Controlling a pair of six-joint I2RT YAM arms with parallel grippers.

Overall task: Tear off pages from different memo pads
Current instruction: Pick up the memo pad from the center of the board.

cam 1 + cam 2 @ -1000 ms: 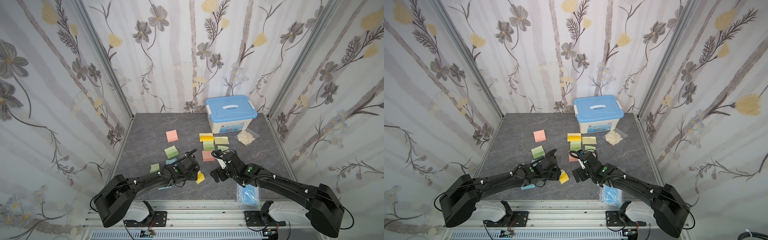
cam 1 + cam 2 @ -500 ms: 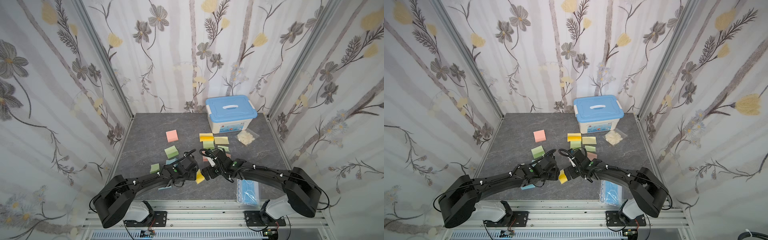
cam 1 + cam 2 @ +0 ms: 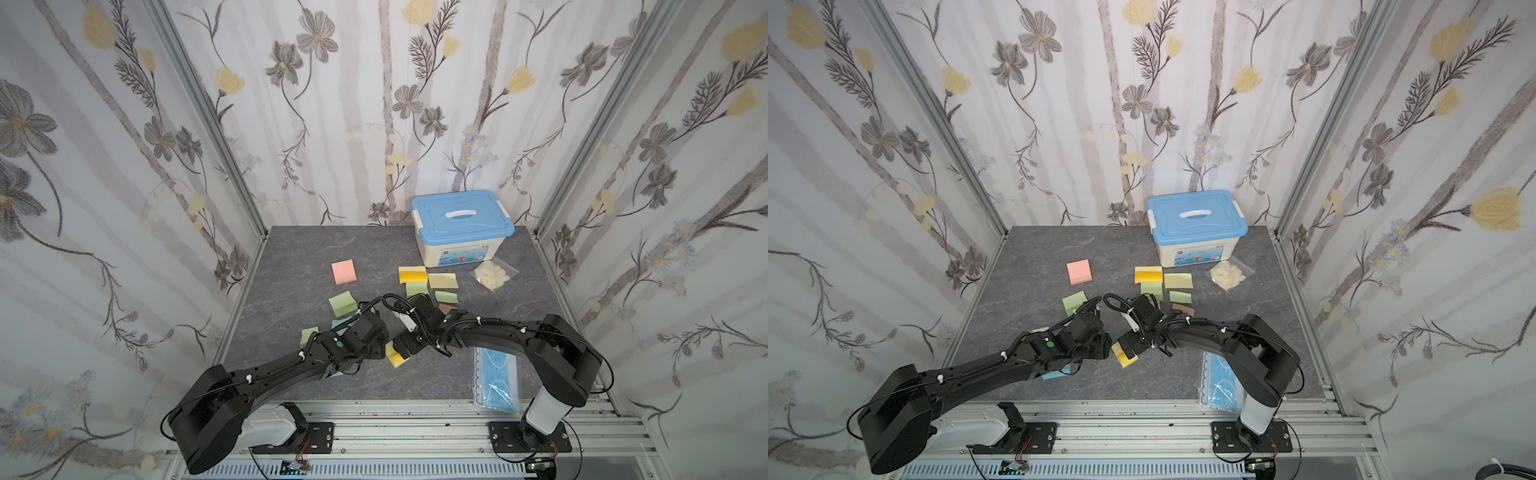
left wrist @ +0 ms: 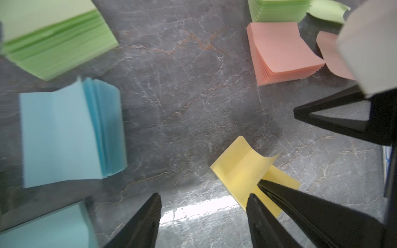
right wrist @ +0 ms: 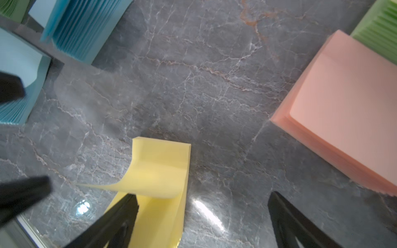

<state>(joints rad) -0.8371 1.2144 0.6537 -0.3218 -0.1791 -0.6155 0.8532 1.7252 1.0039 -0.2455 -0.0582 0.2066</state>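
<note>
Memo pads (image 3: 344,272) lie scattered over the bench (image 3: 299,257) in front of the blue-lidded box (image 3: 461,216). Right claw (image 5: 203,195) has swung in sideways since a second ago. It now meets the left claw (image 4: 204,195) over the yellow pad farther from the box. Both claws stand open, gripping nothing. One right finger (image 5: 120,214) sits under that pad's curled top page (image 5: 154,171), which is still attached along one edge.

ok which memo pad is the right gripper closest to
The front yellow pad, its top page curled up; one finger of the open right gripper is right at that page. The other yellow pad sits back by the blue-lidded box.
</note>
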